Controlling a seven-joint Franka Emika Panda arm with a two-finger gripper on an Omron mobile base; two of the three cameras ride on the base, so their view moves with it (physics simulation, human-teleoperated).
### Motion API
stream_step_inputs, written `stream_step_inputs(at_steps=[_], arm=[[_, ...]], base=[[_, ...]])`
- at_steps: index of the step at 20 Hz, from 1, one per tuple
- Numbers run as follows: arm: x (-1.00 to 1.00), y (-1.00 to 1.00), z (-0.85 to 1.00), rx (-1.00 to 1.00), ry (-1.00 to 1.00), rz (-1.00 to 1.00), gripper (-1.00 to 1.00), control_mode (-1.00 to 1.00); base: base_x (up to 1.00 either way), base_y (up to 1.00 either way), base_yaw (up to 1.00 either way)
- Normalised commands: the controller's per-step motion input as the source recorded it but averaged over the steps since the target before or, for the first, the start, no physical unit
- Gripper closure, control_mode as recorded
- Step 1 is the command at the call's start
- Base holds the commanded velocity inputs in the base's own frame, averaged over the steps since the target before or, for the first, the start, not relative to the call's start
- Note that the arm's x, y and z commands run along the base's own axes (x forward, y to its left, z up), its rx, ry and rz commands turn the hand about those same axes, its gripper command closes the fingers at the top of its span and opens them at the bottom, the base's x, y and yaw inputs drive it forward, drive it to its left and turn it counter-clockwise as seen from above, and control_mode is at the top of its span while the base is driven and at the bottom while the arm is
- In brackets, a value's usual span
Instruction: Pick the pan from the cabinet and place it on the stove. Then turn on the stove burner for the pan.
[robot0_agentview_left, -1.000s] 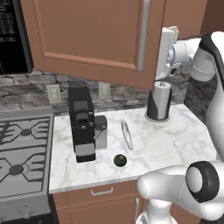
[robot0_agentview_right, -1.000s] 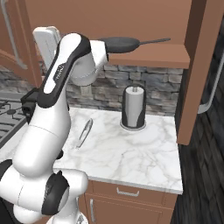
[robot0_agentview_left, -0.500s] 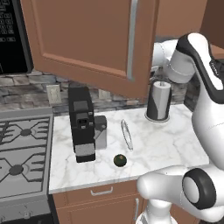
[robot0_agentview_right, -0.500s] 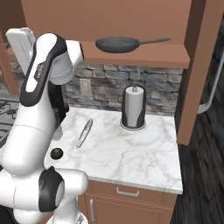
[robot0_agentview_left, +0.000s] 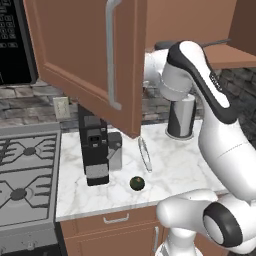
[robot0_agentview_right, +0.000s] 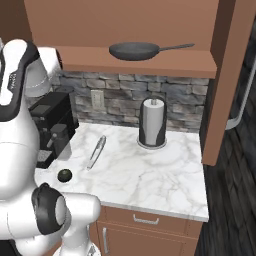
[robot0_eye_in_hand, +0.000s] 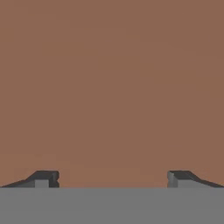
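The dark-grey pan lies on the open cabinet's bottom shelf, its straight handle pointing right. The cabinet's left door is swung wide open over the counter. In the left base view my arm reaches in behind that door at shelf height, left of the pan. My gripper is open, its fingertips wide apart with nothing between them. It faces a flat reddish-brown cabinet surface at close range. The grey stove stands at the counter's left end, below and left of the open door.
On the marble counter are a black coffee machine, silver tongs, a small dark round fruit and a paper towel holder. The cabinet's right door also hangs open. A black microwave is above the stove.
The left cabinet door has swung further open toward the left. My arm has swept left with it, uncovering the pan in the right base view.
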Motion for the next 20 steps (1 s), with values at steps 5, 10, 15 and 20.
stream_step_inputs(at_steps=[5,10,15,20], arm=[[-0.18,0.86,0.00,0.00,-0.02,0.02,-1.00,-1.00],[-0.08,0.65,0.00,-0.01,-0.01,0.00,-1.00,-1.00],[-0.09,0.22,0.00,-0.03,-0.02,0.00,-1.00,-1.00],[-0.11,0.00,0.00,-0.03,-0.03,0.00,-1.00,-1.00]], base=[[0.00,0.00,0.00],[0.00,0.00,0.00],[0.00,0.00,0.00],[0.00,0.00,0.00]])
